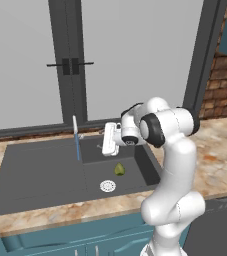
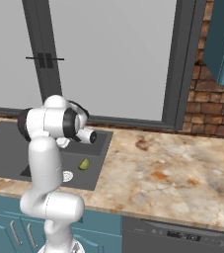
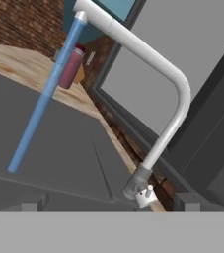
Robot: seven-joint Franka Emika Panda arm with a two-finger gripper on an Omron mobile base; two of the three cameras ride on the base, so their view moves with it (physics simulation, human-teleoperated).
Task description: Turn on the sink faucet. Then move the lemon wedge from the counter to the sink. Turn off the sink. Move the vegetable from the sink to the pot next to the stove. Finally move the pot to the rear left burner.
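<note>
Faucet: the sink faucet [image 3: 177, 94] runs from upper left to lower centre of the hand view as a pale bent spout, with its small side lever [image 3: 144, 193] at the base near the bottom edge; in the left base view it is a thin upright [image 1: 75, 125] left of centre.
Water: a straight blue stream [image 3: 47, 94] drops from the spout tip into the basin, also seen at left of centre in the left base view [image 1: 77, 147].
Sink: the dark grey sink [image 1: 40, 170] spans the left half of the left base view, with a flat drainboard part on the left and a deeper basin on the right.
Lemon wedge: the lemon wedge [image 1: 119, 169] lies on the basin floor just above and right of the round silver drain [image 1: 107, 186]; in the right base view it sits at centre left [image 2: 84, 164], just right of the drain.
Gripper: the gripper [image 1: 107, 142] hangs over the basin at mid frame in the left base view, near the faucet base, its fingers spread wide with nothing between them.
Counter: the marbled beige counter [image 2: 172, 173] fills the middle right of the right base view.
Background: a dark red bottle [image 3: 71, 66] stands on the counter at upper left of the hand view, behind the stream.
</note>
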